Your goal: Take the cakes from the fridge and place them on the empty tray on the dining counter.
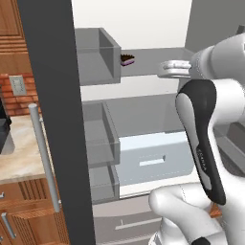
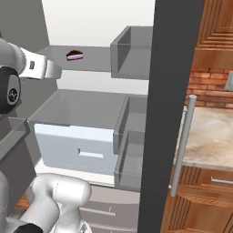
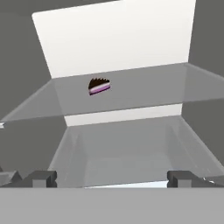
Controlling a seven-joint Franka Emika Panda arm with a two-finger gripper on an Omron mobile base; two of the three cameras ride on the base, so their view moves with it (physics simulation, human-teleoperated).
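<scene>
- One cake slice is all I can count in the open fridge: a small wedge, dark brown on top with scalloped edging, and pale pink, white and purple bands along its cut side.
- It sits alone on the upper grey shelf, around the middle of its depth, well clear of the white rear wall.
- Below that shelf there is one wide grey shelf, and under it one pale blue drawer with a slot handle.
- On the open door I count three grey pockets, one above the other.
- One long silver bar handle runs down the door's edge.
- The gripper hangs in front of the upper shelf with both fingertips spread wide apart, holding nothing, well short of the slice.
</scene>
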